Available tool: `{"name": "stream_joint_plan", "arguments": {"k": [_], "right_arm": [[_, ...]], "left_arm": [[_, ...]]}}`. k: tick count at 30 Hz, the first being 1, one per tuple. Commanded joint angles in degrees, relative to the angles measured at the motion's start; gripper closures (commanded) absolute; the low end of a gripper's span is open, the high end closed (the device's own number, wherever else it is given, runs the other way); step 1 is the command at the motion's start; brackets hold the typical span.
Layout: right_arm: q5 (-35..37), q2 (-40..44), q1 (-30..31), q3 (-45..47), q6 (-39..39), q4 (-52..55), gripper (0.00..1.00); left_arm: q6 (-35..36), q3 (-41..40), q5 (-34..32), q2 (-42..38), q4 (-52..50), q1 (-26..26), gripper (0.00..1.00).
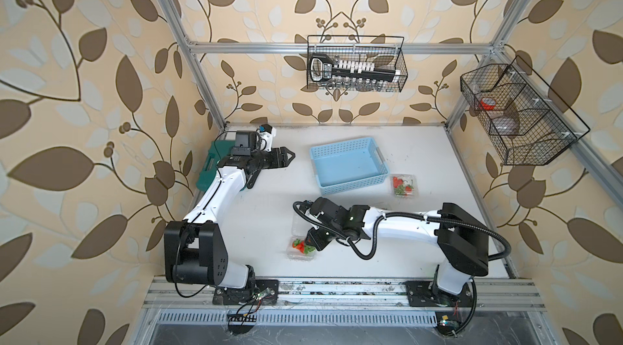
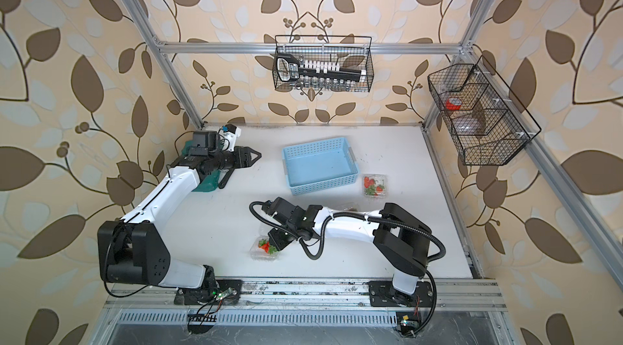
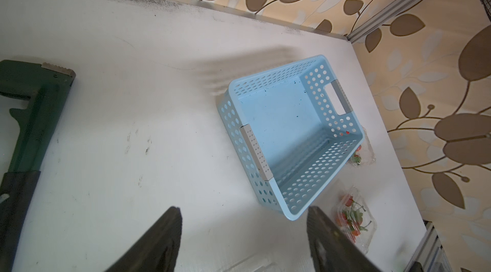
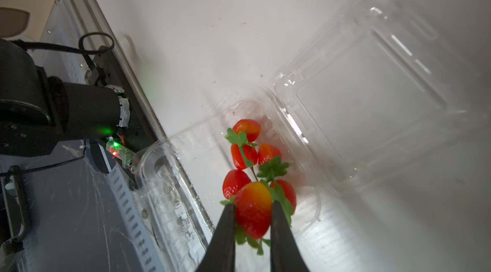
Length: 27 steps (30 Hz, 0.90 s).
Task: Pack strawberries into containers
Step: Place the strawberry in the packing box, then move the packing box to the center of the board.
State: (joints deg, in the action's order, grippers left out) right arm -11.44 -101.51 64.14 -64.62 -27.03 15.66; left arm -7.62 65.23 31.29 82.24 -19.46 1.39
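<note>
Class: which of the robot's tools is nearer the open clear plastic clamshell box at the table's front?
Right. The right tool hangs just over the clamshell box, gripping a red strawberry; the left tool is far back beside the light blue perforated plastic basket.

A light blue perforated basket (image 1: pixel 347 166) stands far-centre on the white desk (image 1: pixel 269 198), a dark green case (image 1: pixel 207 171) lies at far left, a black wire basket (image 1: pixel 400 68) hangs on the far rail, a second wire basket (image 1: pixel 539 144) at right.

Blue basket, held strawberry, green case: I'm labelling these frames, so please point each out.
blue basket (image 1: pixel 348 167), in a top view, bare floor inside.
held strawberry (image 4: pixel 253 209), right wrist view, its red body.
green case (image 1: pixel 205 174), in a top view, exposed lid.
</note>
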Motion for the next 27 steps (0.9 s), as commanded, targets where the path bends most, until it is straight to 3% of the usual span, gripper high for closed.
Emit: {"name": "stream_joint_plan", "arguments": {"k": [1, 9, 16, 27], "right_arm": [[-0.4, -1.5, 1.4, -2.0, -0.2, 1.8, 0.86], [1.5, -1.8, 3.1, -0.9, 0.3, 4.2, 0.82], [4.9, -1.3, 3.4, -0.1, 1.1, 6.9, 0.65], [11.2, 3.6, 3.4, 2.1, -1.4, 9.1, 0.63]], "left_arm": [[0.4, -0.4, 0.5, -1.7, 0.7, -0.7, 0.24], [-1.6, 0.8, -3.1, -4.4, -1.1, -0.7, 0.24], [-4.2, -1.8, -3.3, -8.2, -2.7, -0.6, 0.24], [-6.3, -5.9, -1.6, -11.9, -5.6, -0.6, 0.25]]}}
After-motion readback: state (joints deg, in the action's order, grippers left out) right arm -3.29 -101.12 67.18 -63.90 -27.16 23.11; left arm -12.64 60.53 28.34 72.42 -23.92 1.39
